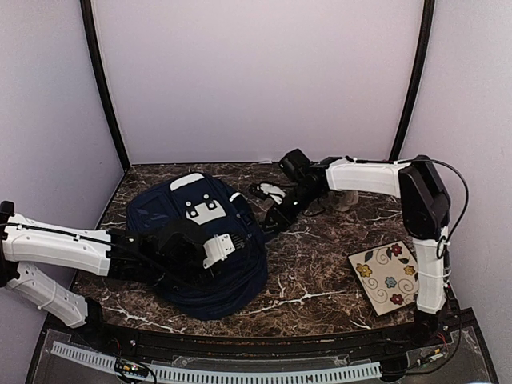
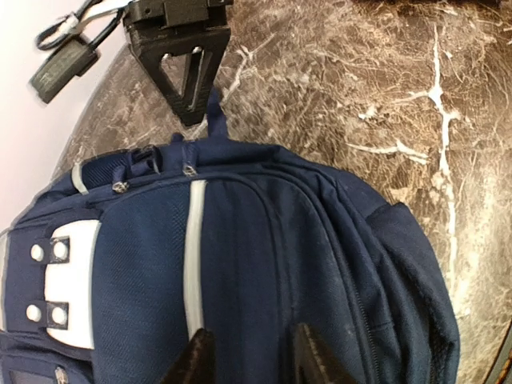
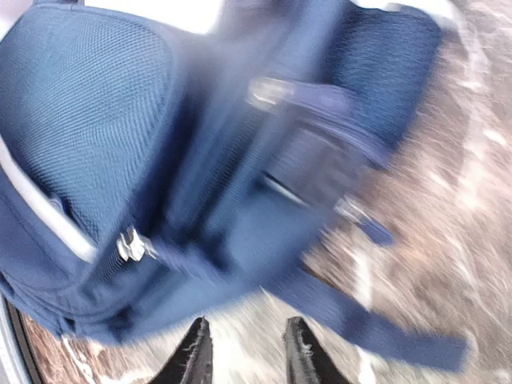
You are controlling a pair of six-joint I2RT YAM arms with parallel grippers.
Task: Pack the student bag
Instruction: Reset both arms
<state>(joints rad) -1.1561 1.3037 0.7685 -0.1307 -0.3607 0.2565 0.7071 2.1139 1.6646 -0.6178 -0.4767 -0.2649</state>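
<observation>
**Fingers of both grippers parted, navy backpack lying on the marble**

Fingers (image 2: 196,360) of the left gripper (image 2: 254,356) stand a narrow gap apart just above the student bag (image 1: 228,288), with only its navy fabric showing between them and nothing pinched. On the right gripper (image 3: 244,356) the fingers (image 3: 192,356) are likewise slightly parted and hold nothing, over bare table at the bag's edge. That wrist view is blurred.

The bag lies flat, front face up, on the left half of the dark marble table (image 1: 320,272), with the left arm stretched across it. It is a large navy fabric backpack, rounded and full-looking. A thin white stripe (image 2: 192,256) runs down its front panel. A white patch (image 2: 64,280) with small slots and studs sits beside the stripe. Zip pulls (image 2: 188,168) cluster at the top seam, and the zips there look closed. A loose strap end (image 2: 216,108) points toward the right gripper, which sits just beside it. The right wrist view shows a mesh-textured side panel and a loose navy strap (image 3: 376,328) trailing onto the marble.

On the right side, well apart from the bag, lies a square cream tile with painted flowers (image 1: 388,276).
</observation>
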